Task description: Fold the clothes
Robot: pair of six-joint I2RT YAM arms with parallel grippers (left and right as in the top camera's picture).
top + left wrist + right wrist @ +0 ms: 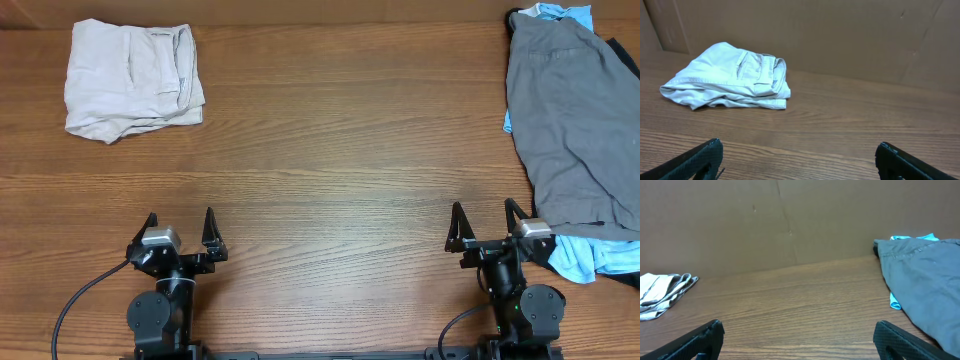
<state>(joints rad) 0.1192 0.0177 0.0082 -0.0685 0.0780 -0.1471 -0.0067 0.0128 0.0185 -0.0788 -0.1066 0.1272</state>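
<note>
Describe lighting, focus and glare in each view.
Overhead: even light, sharp, no glare on the table. Left wrist: bluish-white garment crisp, faint shadow beneath. Right wrist: gray garment sharp, cut off at the right edge.

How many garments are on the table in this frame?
3 clearly: folded bluish-white shorts at the far left; a grey garment along the right edge; a light blue garment poking out beneath it. More may be hidden under that pile.

bluish-white shorts (132, 80), grey garment (570, 120), blue garment (574, 260)
</note>
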